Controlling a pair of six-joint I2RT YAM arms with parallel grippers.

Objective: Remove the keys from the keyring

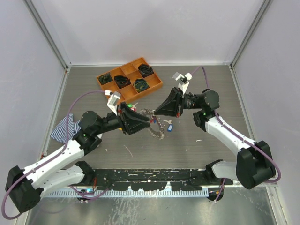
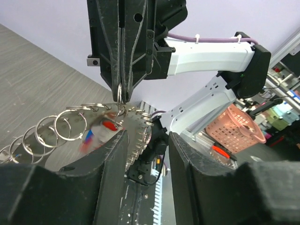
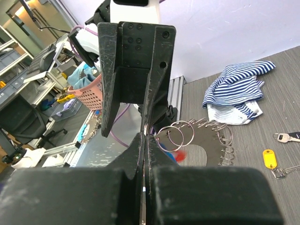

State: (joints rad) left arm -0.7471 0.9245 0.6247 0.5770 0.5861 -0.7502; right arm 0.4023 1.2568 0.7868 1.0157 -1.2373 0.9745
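Observation:
The keyring (image 1: 156,129) hangs above the table between both grippers, a flat grey plate fringed with wire rings (image 2: 69,125). My right gripper (image 3: 144,138) is shut on a thin ring at the keyring's (image 3: 206,145) edge, and the top view shows that right gripper (image 1: 157,111) reaching in from the right. My left gripper (image 2: 147,140) stands open level with the plate, with the plate's edge at its fingertips. A key with red and blue tags (image 2: 101,131) shows as a blur at the plate. Loose keys lie on the table: a blue-tagged one (image 1: 169,125) and a yellow-tagged one (image 3: 268,157).
An orange tray (image 1: 105,84) with black coiled bundles sits at the back. A blue-striped cloth (image 1: 65,129) lies at the left table edge. More coloured tags (image 1: 133,105) lie behind my left gripper (image 1: 144,123). A pink basket (image 2: 234,126) stands beyond the table.

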